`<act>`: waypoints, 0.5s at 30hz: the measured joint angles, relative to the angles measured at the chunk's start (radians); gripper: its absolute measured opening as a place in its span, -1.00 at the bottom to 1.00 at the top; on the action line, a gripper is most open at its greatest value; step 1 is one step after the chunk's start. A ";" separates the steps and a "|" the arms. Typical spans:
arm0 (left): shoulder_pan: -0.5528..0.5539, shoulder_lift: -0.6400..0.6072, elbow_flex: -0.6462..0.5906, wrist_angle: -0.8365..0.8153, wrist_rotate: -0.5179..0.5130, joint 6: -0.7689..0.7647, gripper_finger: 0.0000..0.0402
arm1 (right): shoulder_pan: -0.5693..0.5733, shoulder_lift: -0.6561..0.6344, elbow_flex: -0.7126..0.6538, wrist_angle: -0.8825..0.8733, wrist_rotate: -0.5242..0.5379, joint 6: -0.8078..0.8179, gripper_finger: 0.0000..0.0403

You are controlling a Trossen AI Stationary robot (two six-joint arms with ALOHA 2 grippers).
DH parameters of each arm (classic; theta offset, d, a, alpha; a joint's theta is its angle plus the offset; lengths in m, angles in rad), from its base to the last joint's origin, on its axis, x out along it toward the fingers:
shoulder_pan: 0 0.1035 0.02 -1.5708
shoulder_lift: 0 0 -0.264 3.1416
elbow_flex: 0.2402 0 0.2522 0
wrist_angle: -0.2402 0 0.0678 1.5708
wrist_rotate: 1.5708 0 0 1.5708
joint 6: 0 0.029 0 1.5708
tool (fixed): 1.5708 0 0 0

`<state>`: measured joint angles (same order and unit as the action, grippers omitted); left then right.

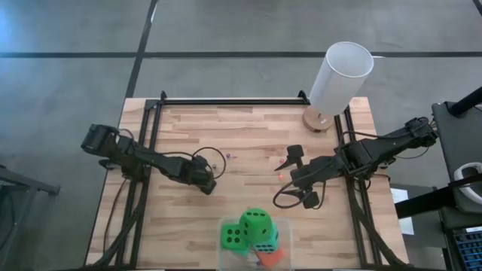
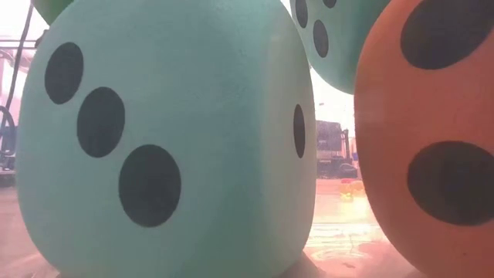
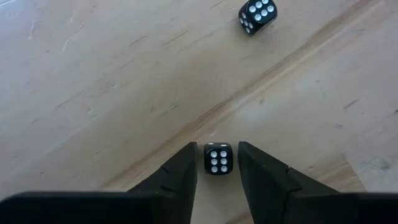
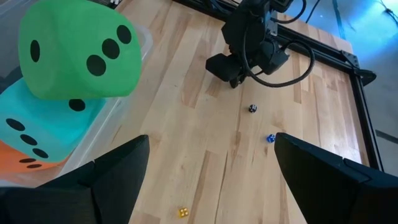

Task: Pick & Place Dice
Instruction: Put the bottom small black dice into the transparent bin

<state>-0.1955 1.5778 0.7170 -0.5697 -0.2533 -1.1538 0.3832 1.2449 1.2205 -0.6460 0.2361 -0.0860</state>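
A small black die [image 3: 217,159] with white pips lies on the wooden table. The two fingers of my left gripper [image 3: 217,148] stand on either side of it, pointing down, with a narrow gap on each side; the gripper is closing. A second black die [image 3: 257,15] lies farther off. Large soft dice, a green one [image 1: 256,223], a teal one [image 4: 37,134] and an orange one [image 4: 18,167], are stacked in a clear bin [image 1: 223,226] at the table's near edge. My right gripper [image 1: 301,183] hangs open above the table's right middle.
A white cylinder [image 1: 340,75] on a round wooden base stands at the far right corner. A small blue die [image 4: 271,138] and a small yellow die [image 4: 183,212] lie loose on the table. The large dice [image 2: 170,139] fill the low view.
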 joint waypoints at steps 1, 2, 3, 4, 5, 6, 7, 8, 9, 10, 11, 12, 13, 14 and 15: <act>0.000 0.006 0.000 0.000 0.000 0.000 -0.40 | 0.000 0.000 0.000 0.001 0.000 0.000 0.70; 0.000 0.010 0.002 -0.002 0.000 0.000 -0.41 | 0.000 0.000 0.000 0.000 0.000 0.000 0.70; 0.000 0.010 0.002 -0.002 0.000 0.000 -0.41 | 0.000 0.000 0.000 0.000 0.000 0.000 0.70; 0.000 0.010 0.002 -0.002 0.000 0.000 -0.42 | 0.000 0.000 0.000 0.000 0.000 0.000 0.70; 0.000 0.011 0.002 -0.002 0.001 0.000 -0.44 | 0.000 0.000 0.000 0.000 0.000 0.000 0.70; 0.000 0.011 0.002 -0.002 0.001 0.000 -0.46 | 0.000 0.000 0.000 0.000 0.000 0.000 0.70; 0.000 0.010 0.002 -0.002 0.002 0.000 -0.50 | 0.000 0.000 0.000 0.000 0.000 0.000 0.70; 0.000 0.010 0.002 -0.001 0.004 0.000 -0.54 | 0.000 0.000 0.000 0.000 0.000 0.000 0.70; 0.000 0.010 0.002 0.000 0.004 0.000 -0.60 | 0.000 0.000 0.000 0.000 0.000 0.000 0.70; 0.000 0.010 0.001 0.000 0.004 0.000 -0.65 | 0.000 0.000 0.000 0.000 0.000 0.000 0.70; 0.000 0.010 0.001 0.000 0.004 0.001 -0.70 | 0.000 0.000 0.000 0.000 0.000 0.000 0.70; 0.000 0.010 0.001 -0.001 0.004 0.001 -0.75 | 0.000 0.000 0.000 0.000 0.000 0.000 0.70; 0.000 0.010 0.001 -0.001 0.004 0.001 -0.76 | 0.000 0.000 0.000 0.000 0.000 0.000 0.70; 0.000 0.010 0.001 -0.001 0.004 0.001 -0.76 | 0.000 0.000 0.000 0.000 0.000 0.000 0.70; 0.000 0.010 0.001 -0.002 0.005 0.001 -0.76 | 0.000 0.000 0.000 0.000 0.000 0.000 0.70</act>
<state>-0.1955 1.5879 0.7177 -0.5713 -0.2484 -1.1530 0.3832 1.2449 1.2205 -0.6456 0.2359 -0.0860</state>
